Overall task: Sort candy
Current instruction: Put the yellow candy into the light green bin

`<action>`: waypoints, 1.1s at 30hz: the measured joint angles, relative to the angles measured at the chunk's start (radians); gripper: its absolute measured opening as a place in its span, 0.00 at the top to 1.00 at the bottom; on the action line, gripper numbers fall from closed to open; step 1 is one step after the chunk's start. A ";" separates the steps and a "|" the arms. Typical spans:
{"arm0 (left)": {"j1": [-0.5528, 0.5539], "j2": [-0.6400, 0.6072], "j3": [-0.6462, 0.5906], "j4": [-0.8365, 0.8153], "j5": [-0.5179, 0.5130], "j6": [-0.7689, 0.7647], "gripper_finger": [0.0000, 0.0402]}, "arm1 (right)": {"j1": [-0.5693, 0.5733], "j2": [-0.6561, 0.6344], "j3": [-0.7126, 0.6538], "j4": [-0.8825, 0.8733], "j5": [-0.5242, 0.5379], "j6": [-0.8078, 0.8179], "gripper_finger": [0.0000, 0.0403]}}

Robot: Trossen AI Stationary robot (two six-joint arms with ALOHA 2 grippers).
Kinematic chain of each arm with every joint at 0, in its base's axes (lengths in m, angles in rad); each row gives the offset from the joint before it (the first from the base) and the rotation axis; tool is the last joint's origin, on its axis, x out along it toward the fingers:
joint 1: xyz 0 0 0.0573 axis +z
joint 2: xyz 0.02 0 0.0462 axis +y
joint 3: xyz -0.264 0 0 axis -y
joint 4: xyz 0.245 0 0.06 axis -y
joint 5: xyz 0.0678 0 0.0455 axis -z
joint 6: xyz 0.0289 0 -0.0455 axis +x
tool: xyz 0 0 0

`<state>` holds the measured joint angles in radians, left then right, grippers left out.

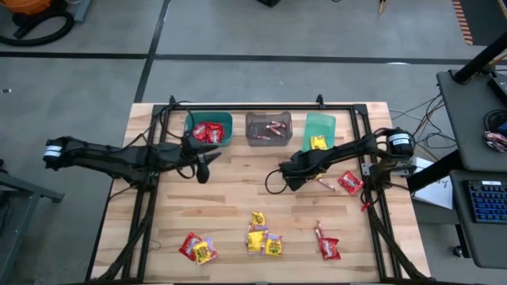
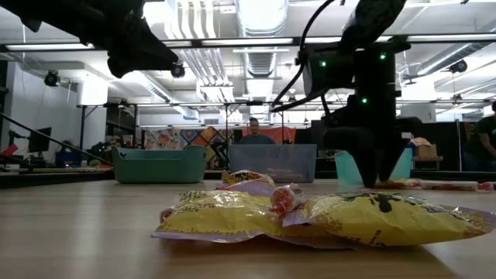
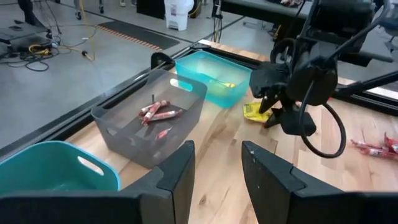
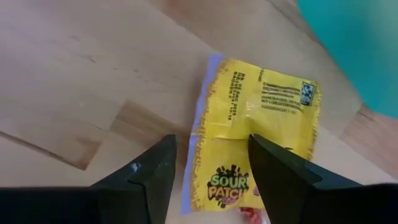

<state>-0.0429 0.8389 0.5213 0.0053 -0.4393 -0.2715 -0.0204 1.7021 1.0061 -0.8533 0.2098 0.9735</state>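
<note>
Nearest us in the low view: a heap of yellow packets at the table's front edge. Farther back, right gripper hangs jaws apart over a yellow Sour Patch packet by the green bin. Left gripper, empty w/ jaws apart, is near the teal bin holding red packets.
</note>
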 joint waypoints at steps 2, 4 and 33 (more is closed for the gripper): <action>0.000 0.013 0.000 0.013 0.000 0.007 0.71 | -0.004 0.017 0.002 0.000 -0.001 -0.006 0.58; 0.000 0.028 0.000 0.030 0.000 0.017 0.71 | -0.005 0.028 0.003 0.007 -0.006 -0.022 0.69; 0.000 0.469 0.000 0.425 0.391 0.181 0.68 | 0.055 -0.161 -0.006 0.685 -0.245 -0.522 0.98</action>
<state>-0.0427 1.3075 0.5209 0.4300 -0.0480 -0.0910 0.0343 1.5414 0.9997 -0.1683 -0.0352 0.4516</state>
